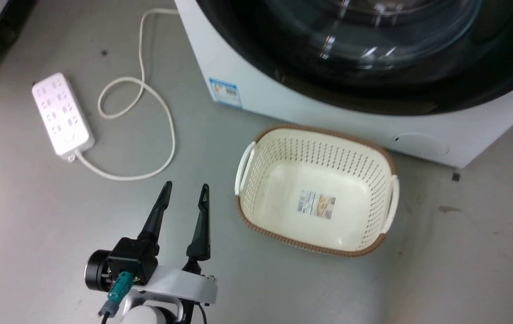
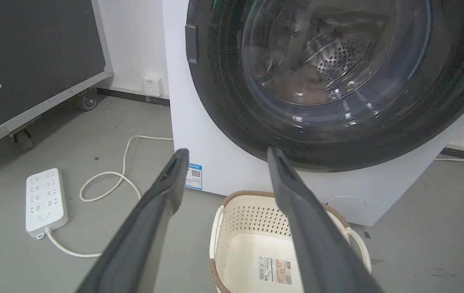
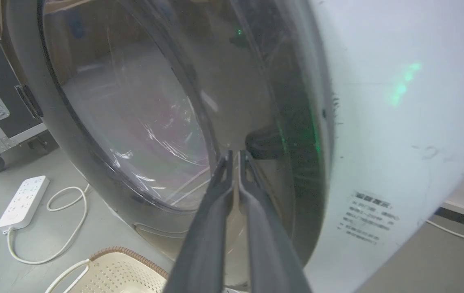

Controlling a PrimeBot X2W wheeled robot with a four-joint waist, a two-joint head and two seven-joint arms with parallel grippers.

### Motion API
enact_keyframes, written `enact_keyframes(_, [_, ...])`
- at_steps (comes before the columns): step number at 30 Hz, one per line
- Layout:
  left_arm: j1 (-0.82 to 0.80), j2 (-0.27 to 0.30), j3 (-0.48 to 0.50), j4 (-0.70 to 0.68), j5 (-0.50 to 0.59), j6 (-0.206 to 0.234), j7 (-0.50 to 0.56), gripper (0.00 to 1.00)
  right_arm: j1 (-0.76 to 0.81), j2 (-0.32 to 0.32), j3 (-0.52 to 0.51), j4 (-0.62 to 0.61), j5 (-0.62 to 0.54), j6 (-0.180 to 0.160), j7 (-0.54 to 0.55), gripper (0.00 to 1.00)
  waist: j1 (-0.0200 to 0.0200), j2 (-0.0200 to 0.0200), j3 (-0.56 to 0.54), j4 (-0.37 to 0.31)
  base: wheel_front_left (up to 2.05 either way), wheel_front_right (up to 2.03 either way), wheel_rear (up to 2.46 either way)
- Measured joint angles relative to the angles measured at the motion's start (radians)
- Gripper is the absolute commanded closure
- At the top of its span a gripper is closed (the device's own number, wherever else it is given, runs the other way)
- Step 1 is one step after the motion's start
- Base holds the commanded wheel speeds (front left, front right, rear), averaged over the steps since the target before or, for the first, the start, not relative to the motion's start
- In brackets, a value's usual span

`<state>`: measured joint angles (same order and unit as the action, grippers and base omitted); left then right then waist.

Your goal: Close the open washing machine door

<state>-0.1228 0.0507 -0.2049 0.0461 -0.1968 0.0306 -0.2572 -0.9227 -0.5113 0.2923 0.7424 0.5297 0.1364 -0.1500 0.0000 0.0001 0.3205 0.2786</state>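
Right claw (image 3: 235,153) pinched, just beside door rim (image 3: 295,122)

Head view: aimed steeply down at floor (image 1: 36,234). Left wrist view: levelled at washing machine (image 2: 219,162) front, from low. Right wrist view: held close along washing machine door (image 3: 134,122). Shared throughout: basket (image 1: 256,180), power strip (image 1: 61,114).

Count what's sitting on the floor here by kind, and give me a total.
Washing machine: 1
Cream basket: 1
White power strip: 1
Black wheeled case: 1
Total: 4
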Motion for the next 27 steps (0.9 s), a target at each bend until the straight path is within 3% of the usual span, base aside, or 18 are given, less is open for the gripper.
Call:
enact_keyframes(1, [0.000,0.000,0.005,0.002,0.000,-0.004,0.000,0.00,0.009,-0.001,0.017,-0.004,-0.002,-0.004,-0.021,0.00,0.0000,0.0000,-0.011,-0.004,0.00,0.00,0.00])
enact_keyframes(5, [0.007,0.000,0.031,0.017,0.003,-0.021,0.000,0.00,0.096,0.012,0.070,-0.029,0.005,-0.005,-0.072,0.00,0.0000,0.0000,-0.067,-0.027,0.00,0.00,0.00])
enact_keyframes(7, [0.039,0.000,0.054,0.039,0.010,-0.045,0.000,0.00,0.218,0.035,0.137,-0.080,-0.011,-0.005,-0.095,0.00,-0.0002,0.0000,-0.134,-0.057,0.00,0.00,0.00])
enact_keyframes(13, [0.092,0.006,0.084,0.066,0.026,-0.069,0.000,0.00,0.403,0.077,0.105,-0.188,-0.048,-0.005,-0.107,0.00,-0.0003,0.0000,-0.242,-0.113,0.00,0.00,0.00])
enact_keyframes(15, [0.109,0.006,0.091,0.068,0.027,-0.075,0.000,0.00,0.465,0.095,0.062,-0.241,-0.086,-0.005,-0.107,0.00,-0.0004,0.0000,-0.273,-0.134,0.00,0.00,0.00])
enact_keyframes(16, [0.128,0.006,0.102,0.067,0.027,-0.079,0.000,0.00,0.566,0.132,-0.045,-0.313,-0.145,-0.005,-0.107,0.00,-0.0005,0.0000,-0.309,-0.167,0.00,0.00,0.00])
enact_keyframes(20, [0.137,0.006,0.110,0.064,0.032,-0.094,0.000,0.00,0.712,0.222,-0.203,-0.427,-0.246,-0.005,-0.107,0.00,-0.0002,0.0000,-0.338,-0.205,0.00,0.00,0.00])
enact_keyframes(27, [0.165,0.005,0.126,0.060,0.039,-0.104,0.000,0.00,0.924,0.402,-0.337,-0.575,-0.379,-0.005,-0.107,0.00,-0.0002,0.0000,-0.353,-0.242,0.00,0.00,0.00])
